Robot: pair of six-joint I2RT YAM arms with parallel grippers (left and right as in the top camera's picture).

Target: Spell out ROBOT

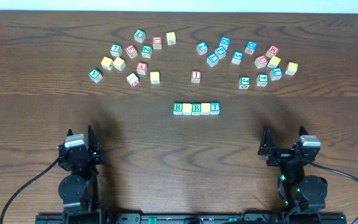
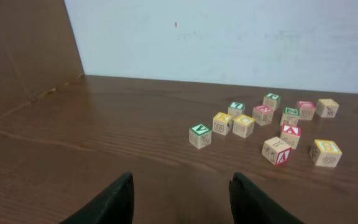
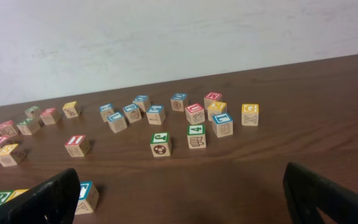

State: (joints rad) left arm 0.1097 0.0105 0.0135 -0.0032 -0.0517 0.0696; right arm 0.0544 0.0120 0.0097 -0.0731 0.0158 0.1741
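ROBOT row (image 1: 196, 108) at middle of tabletop (image 1: 36, 118), cubes touching, word looks complete. Cubes likely light, rigid, smooth wood; pinch opposite flat sides. Left fingers (image 2: 114, 202) part-spread, empty; right fingers (image 3: 48, 196) spread wide, empty.

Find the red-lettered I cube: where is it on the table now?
In the overhead view the red I cube sits alone near the middle, just beyond the five-cube row, in the gap between the left cluster and the right cluster.
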